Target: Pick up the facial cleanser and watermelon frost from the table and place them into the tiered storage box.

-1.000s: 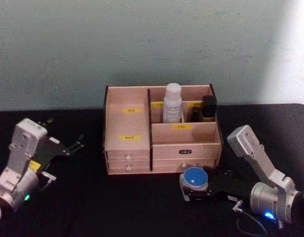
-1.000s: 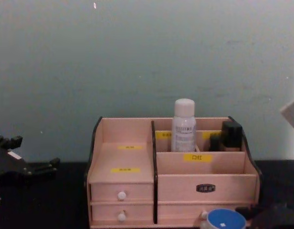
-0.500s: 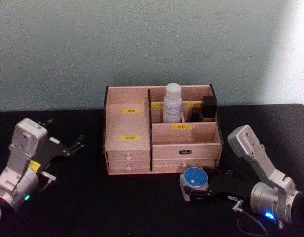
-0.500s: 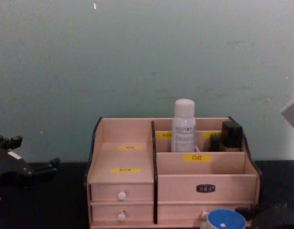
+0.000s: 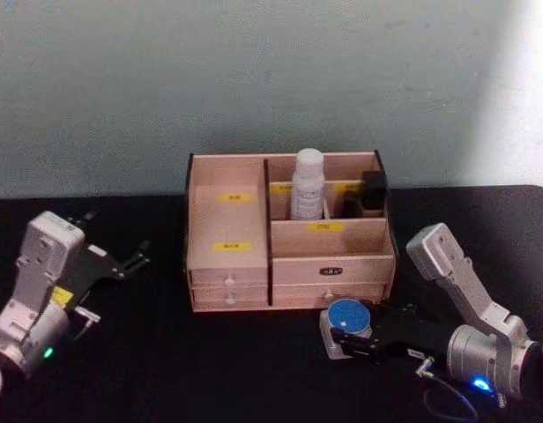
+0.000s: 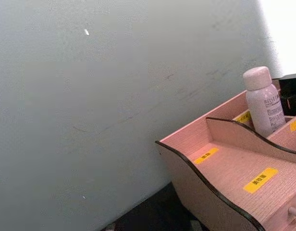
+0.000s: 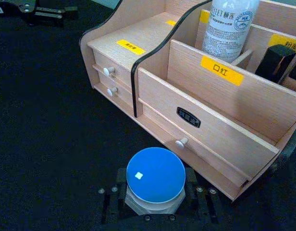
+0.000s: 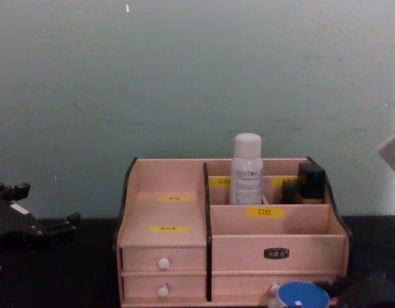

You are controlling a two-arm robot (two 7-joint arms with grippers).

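Starting at the left, I am seeing the left claw (image 5: 117, 240) resting low over the counter (image 5: 166, 370), well apart from the work, its fingers spread and holding nothing. Moving right, the tiered storage box (image 5: 227, 264) is standing mid-counter near the wall. The facial cleanser (image 5: 308, 185) is already standing upright in a rear compartment, with a dark item (image 5: 373, 192) in the compartment beside it. Just in front of the box's lower right drawer, the watermelon frost (image 5: 346, 319) is sitting on the counter, blue lid up. The right claw (image 7: 155, 177) is reaching in low from the right with a finger on each side of the jar's clear body. The fingers look closed against it, so I am treating the jar as gripped but not yet lifted. To do this lift well, I am planning to raise the jar straight up and level, away from the drawer knob. Once its base is clearing the front wall, I am planning to carry it over the long labelled compartment (image 5: 324, 226) in front of the bottle. I would lower it there, without nudging the cleanser, before letting go.
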